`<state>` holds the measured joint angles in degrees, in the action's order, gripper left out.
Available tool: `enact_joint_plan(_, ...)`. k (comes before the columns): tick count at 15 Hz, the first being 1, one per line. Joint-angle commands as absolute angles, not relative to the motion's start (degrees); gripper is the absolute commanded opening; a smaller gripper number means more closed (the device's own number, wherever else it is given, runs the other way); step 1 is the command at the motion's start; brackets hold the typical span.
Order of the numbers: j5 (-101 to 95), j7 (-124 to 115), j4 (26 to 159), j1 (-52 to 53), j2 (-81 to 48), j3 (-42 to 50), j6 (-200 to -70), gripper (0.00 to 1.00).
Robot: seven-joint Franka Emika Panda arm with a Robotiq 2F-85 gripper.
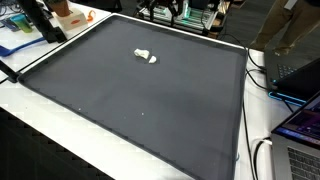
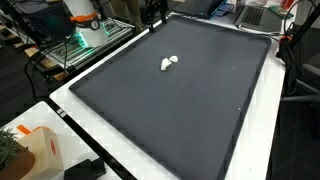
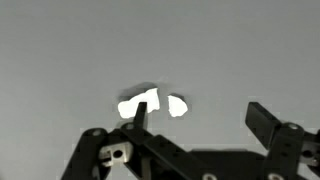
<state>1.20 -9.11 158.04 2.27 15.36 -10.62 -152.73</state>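
The gripper [image 3: 200, 120] stands spread wide in the wrist view, its two dark fingers [image 3: 262, 122] well apart and nothing pinched between them. Two lumps lie on the dark mat [image 3: 60, 50] just ahead of it. The larger white lump [image 3: 130, 104] is partly covered in the picture by the tip of the finger at the left of that view, though whether finger and lump touch cannot be told; the smaller white lump [image 3: 178, 105] lies just beside the larger one, inside the gap between the fingers but much nearer that same finger than the opposite one. In both exterior views the two lumps [image 1: 146, 56] [image 2: 169, 63] sit close together on the mat [image 1: 150, 110] [image 2: 190, 110], in its farther part and well clear of its edges; the mat lies on a white table [image 2: 105, 135].
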Motion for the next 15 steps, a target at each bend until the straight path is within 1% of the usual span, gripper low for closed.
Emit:
enact_joint_plan(1,0.7,-9.4,157.9,3.2,14.6,-9.5,-153.0,1.0)
enact_joint_plan(2,0.7,-9.4,157.7,3.1,14.2,-9.5,-153.1,1.0)
enact_joint_plan(4,7.2,-6.4,157.5,6.2,10.1,-7.8,-158.5,1.0)
enact_joint_plan(9,14.8,-3.9,157.6,8.3,2.8,-6.2,-174.0,1.0)
enact_joint_plan(12,11.8,-2.6,157.7,5.7,-1.3,-6.7,-183.0,1.0)
enact_joint_plan(15,5.2,1.1,157.7,3.4,-5.9,-3.7,-190.9,1.0)
